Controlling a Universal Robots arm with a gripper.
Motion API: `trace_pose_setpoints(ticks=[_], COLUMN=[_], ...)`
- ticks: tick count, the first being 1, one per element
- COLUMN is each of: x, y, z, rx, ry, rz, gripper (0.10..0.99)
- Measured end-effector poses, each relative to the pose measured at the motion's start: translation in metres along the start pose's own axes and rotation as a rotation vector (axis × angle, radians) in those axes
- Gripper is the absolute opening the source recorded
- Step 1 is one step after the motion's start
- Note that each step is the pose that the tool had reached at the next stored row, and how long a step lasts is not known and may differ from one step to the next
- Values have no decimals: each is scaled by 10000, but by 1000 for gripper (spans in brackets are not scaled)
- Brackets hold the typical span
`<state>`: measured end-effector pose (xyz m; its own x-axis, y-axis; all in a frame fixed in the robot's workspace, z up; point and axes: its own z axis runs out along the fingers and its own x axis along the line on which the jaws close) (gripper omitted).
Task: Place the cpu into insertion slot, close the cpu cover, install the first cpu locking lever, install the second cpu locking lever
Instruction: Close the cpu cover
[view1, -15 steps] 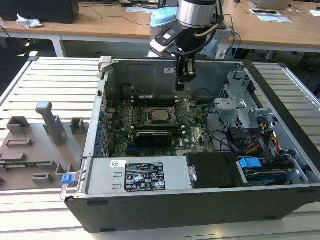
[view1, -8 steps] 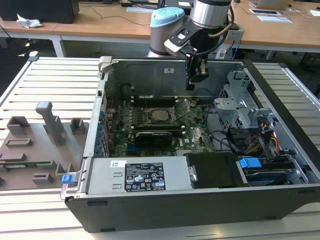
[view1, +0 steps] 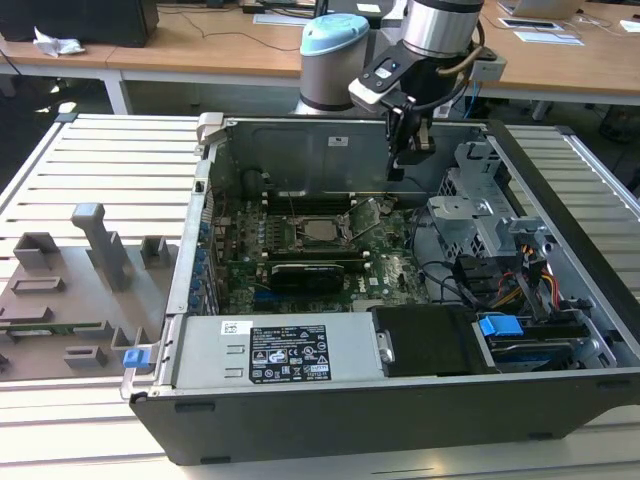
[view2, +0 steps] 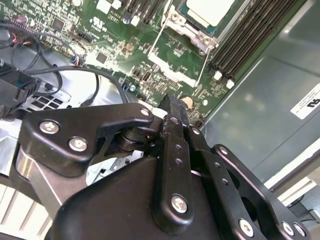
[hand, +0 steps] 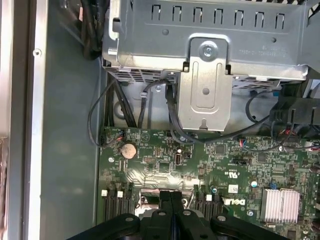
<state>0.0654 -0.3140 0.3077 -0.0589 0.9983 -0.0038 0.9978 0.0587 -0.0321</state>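
Note:
The cpu (view1: 322, 230) lies flat, silver-grey top up, inside the insertion slot (view1: 303, 240) on the green motherboard; in the second wrist view the cpu (view2: 207, 10) shows seated in the insertion slot (view2: 199, 34). The cpu cover (view1: 367, 214) stands swung open beside the socket, and its metal frame (view2: 170, 67) has board showing through the window. Two thin lever wires run along it. My gripper (view1: 396, 172) hangs above the board to the exterior view's right of the socket. Its black fingers (view2: 175, 112) are pressed together with nothing between them, as are the fingers (hand: 165, 199) in the first wrist view.
The case's back wall (view1: 300, 150) rises behind the gripper. A grey drive cage (view1: 470, 210) and cables stand at the exterior view's right. Long black memory slots (view2: 250, 40) flank the socket. The power supply (view1: 265, 350) lies in front, with grey fixtures (view1: 90, 250) outside the case.

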Motion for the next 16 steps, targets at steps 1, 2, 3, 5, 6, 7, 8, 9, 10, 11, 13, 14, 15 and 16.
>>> trace_pose_setpoints(ticks=[1,2,3,5,6,7,8,9,10,11,13,14,15,16], x=[0,-1,-1,0,0,-1,-1,-1,-1,-1,-1,-1,-1,-2], y=[4,8,14,28,35,40,45,50,52,55,59,62,65,68], z=[1,6,26,73,102,122,140,156,166,177,192,205,218,228], rx=[0,1,4,9,10,12,12,13,13,13,13,13,13,13], ry=[0,0,0,1,1,0,0,1,0,2,1,0,0,0], rz=[0,0,1,0,0,0,1,0,1,1,1,1,0,0], gripper=[106,106,106,106,106,106,106,106,106,106,106,106,106,106])
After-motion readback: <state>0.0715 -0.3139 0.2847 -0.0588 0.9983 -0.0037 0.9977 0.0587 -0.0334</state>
